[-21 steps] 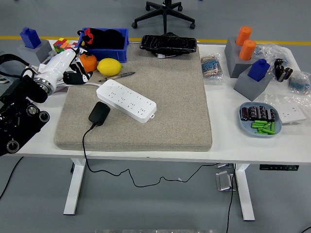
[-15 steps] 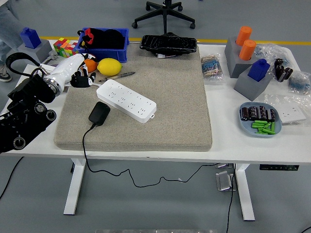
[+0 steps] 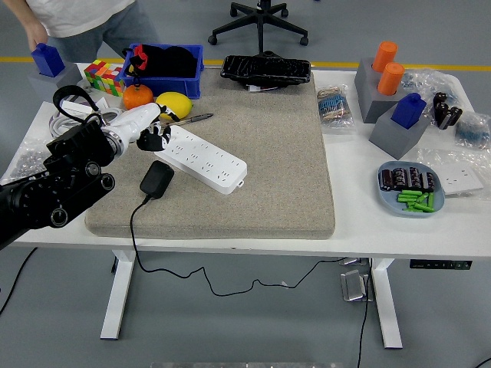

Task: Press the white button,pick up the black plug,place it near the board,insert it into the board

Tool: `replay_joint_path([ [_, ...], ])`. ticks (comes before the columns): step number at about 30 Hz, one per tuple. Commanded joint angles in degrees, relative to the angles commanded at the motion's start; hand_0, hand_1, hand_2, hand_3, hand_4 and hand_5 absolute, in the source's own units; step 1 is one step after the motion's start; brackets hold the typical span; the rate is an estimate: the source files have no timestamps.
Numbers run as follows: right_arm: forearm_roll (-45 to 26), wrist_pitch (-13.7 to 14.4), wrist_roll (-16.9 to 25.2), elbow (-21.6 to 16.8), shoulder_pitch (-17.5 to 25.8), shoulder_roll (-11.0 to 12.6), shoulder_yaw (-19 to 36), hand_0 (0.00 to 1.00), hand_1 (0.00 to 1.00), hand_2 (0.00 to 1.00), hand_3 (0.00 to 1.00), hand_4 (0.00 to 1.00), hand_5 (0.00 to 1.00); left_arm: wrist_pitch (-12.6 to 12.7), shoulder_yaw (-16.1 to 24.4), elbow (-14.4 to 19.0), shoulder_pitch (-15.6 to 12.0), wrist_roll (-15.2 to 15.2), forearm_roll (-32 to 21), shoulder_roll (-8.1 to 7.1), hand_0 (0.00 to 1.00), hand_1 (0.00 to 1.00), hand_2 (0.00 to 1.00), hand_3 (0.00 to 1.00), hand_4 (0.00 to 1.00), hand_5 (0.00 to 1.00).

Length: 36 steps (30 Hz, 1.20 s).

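Your left hand (image 3: 150,135) has swung in from the left edge and now hovers, fingers curled and empty, over the far-left end of the white power strip (image 3: 199,159), where the button should be; press not confirmed. Black plug (image 3: 156,179) lies untouched just beside the strip on the mat (image 3: 261,153). Right hand out of view.

Bright, even overhead light — soft shadows only, a faint one beneath the table (image 3: 360,192) on the grey floor. No glare, focus sharp to every edge — straight lines, little distortion.
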<state>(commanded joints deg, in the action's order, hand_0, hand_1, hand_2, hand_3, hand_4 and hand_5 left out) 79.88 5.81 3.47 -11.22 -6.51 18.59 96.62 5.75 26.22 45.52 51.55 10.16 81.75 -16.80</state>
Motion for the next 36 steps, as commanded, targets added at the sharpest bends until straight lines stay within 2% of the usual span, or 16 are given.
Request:
replay_joint_path([
  [5,-0.2,0.0,0.0,-0.1,-0.1,0.0,-0.6,0.673,0.591,0.582,0.569,0.634,0.319,0.1,-3.2,-3.1,1.0,-0.1,-2.5,1.33,0.304,0.099,0.112,0.71,0.291,0.002],
  [11,-0.3,0.0,0.0,0.0,-0.2,0.0,-1.0,0.673,0.591,0.582,0.568,0.634,0.32,0.6,-4.4,-4.8,1.4,-0.6,-4.1,2.05,0.298,0.098,0.107,0.714,0.293,0.002],
  [16,-0.5,0.0,0.0,0.0,-0.3,0.2,-1.4,0.673,0.591,0.582,0.57,0.634,0.319,0.9,-5.9,-7.6,2.3,-1.0,-5.3,3.17,0.296,0.098,0.105,0.715,0.297,0.002],
  [36,-1.6,0.0,0.2,-0.2,-0.6,0.5,-3.7,0.673,0.591,0.582,0.569,0.634,0.318,0.8,-13.9,-16.0,6.2,0.3,-9.4,7.61,0.29,0.097,0.103,0.711,0.296,0.002],
])
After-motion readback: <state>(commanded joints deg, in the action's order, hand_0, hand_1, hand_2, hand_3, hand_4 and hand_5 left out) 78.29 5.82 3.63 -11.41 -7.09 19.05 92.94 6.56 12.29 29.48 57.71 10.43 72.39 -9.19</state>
